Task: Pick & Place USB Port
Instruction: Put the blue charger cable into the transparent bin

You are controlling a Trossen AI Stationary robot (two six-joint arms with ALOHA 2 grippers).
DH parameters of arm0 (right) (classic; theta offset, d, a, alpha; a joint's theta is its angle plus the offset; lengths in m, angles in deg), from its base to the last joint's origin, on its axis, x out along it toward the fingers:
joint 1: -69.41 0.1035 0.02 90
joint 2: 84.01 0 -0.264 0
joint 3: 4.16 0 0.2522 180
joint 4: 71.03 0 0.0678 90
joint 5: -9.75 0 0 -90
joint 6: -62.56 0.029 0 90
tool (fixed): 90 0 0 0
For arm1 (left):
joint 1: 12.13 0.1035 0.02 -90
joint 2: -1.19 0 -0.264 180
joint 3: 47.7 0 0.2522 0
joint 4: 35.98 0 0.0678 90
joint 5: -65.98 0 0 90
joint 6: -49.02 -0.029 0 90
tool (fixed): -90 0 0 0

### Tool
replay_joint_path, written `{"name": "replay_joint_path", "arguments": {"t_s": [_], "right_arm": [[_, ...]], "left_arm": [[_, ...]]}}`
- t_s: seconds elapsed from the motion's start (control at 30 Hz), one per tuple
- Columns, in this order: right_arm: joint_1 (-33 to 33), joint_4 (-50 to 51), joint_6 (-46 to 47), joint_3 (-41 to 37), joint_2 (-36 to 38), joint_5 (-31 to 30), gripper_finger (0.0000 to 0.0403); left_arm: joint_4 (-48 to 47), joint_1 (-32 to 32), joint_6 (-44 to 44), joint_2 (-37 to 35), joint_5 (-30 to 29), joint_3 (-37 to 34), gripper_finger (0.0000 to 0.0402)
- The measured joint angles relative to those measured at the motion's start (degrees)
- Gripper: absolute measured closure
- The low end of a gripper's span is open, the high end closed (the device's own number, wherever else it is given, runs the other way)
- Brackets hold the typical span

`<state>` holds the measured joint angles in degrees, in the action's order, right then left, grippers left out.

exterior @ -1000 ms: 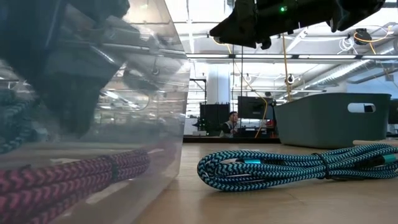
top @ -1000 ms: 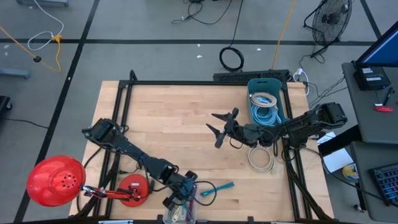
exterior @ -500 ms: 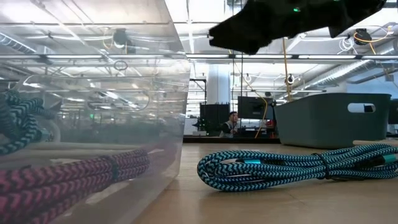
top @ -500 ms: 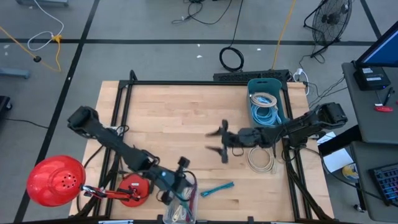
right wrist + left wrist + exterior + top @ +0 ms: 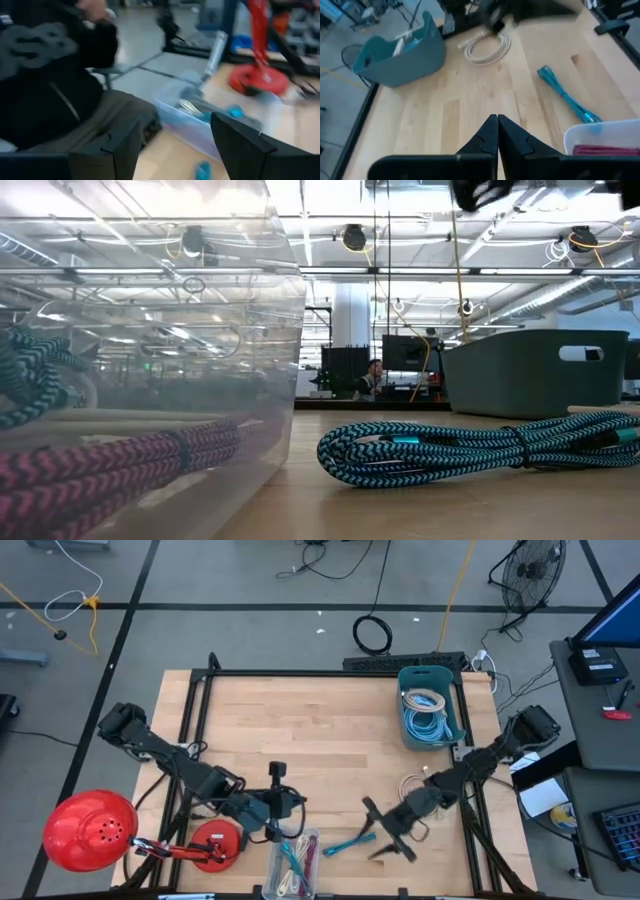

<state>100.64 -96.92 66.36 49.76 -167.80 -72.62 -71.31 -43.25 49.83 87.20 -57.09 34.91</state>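
A thin teal braided cable (image 5: pixel 349 842), wound into a long bundle, is seen lying on the pale wooden table (image 5: pixel 300 730) in the lower middle of the high view, just right of the clear plastic box (image 5: pixel 292 868). In that box a pink-and-black braided cable (image 5: pixel 120 455) and a teal one are held. A teal plastic basket (image 5: pixel 428 677) at the upper right is filled with light blue and white cables, and a cream round cable coil (image 5: pixel 415 785) is laid below it. The left gripper (image 5: pixel 275 787) is held above the box, its fingers (image 5: pixel 496 136) pressed together. The right gripper (image 5: pixel 385 830), spread wide, is held just right of the teal cable.
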Motion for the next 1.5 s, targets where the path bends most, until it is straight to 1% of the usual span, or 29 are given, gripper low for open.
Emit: {"name": "replay_joint_path", "arguments": {"t_s": [0.1,0.17,0.2,0.3,0.33,0.37,0.4,0.47,0.57,0.63,0.67,0.77,0.9,0.97,1.1,1.27,1.4,1.5], "right_arm": [[2.6,-3.9,-1.3,0.0,0.0,0.0,0.0177],[3.8,-4.9,-4.5,0.0,0.0,-1.1,0.0177],[4.1,-4.3,-6.3,0.0,0.0,-4.2,0.0177],[3.7,2.9,-9.0,0.0,0.0,-21.4,0.0177],[2.9,6.3,-8.5,0.0,0.0,-25.8,0.0177],[1.6,9.4,-7.2,0.0,0.0,-28.3,0.0177],[0.2,11.7,-5.6,0.0,-0.1,-28.7,0.0177],[-2.6,13.6,-2.4,0.0,-0.7,-27.0,0.0177],[-5.3,15.4,0.2,0.0,-2.9,-21.8,0.0177],[-6.5,16.6,2.6,0.3,-4.8,-17.2,0.0176],[-6.8,17.1,4.0,0.6,-5.7,-14.8,0.0176],[-6.8,18.9,6.5,2.1,-8.3,-11.4,0.0176],[-5.0,18.9,8.2,5.5,-11.0,-6.2,0.0176],[-3.9,19.2,8.3,7.3,-12.4,-5.8,0.0176],[-2.6,23.7,10.7,9.7,-15.9,-6.0,0.0176],[-2.7,23.6,13.1,9.9,-19.1,-6.0,0.0176],[-3.8,24.6,14.2,9.9,-20.3,-5.9,0.0177],[-4.0,27.5,15.7,10.0,-20.3,-5.9,0.019]], "left_arm": [[-3.4,0.2,2.4,0.7,0.0,-0.6,0.0399],[-4.0,0.4,3.8,0.7,-0.4,-1.8,0.0397],[-3.7,0.5,4.3,0.7,-1.2,-2.2,0.0395],[-4.5,0.7,5.3,0.7,-3.1,-2.8,0.0391],[-4.3,0.7,5.4,0.7,-3.2,-2.8,0.0393],[-4.0,0.9,5.4,0.6,-3.2,-2.8,0.0396],[-3.9,1.0,5.4,0.6,-3.2,-2.8,0.0398],[-3.9,1.1,5.6,0.6,-3.2,-2.8,0.0399],[-3.9,1.1,5.7,0.6,-3.2,-2.8,0.0391],[-3.9,1.1,5.7,0.6,-3.1,-2.8,0.0392],[-4.0,1.1,5.7,0.6,-3.1,-2.8,0.0395],[-4.0,1.1,5.7,0.6,-3.0,-2.8,0.0399],[-4.6,1.1,6.1,0.6,-3.0,-2.8,0.0389],[-5.6,1.1,6.9,0.6,-3.0,-2.8,0.0389],[-6.2,1.0,7.5,0.6,-3.0,-2.8,0.0399],[-6.2,0.7,7.6,0.6,-2.9,-2.8,0.0389],[-6.4,0.7,8.2,0.6,-2.9,-2.8,0.0396],[-6.8,0.6,8.4,0.6,-2.9,-2.8,0.0398]]}}
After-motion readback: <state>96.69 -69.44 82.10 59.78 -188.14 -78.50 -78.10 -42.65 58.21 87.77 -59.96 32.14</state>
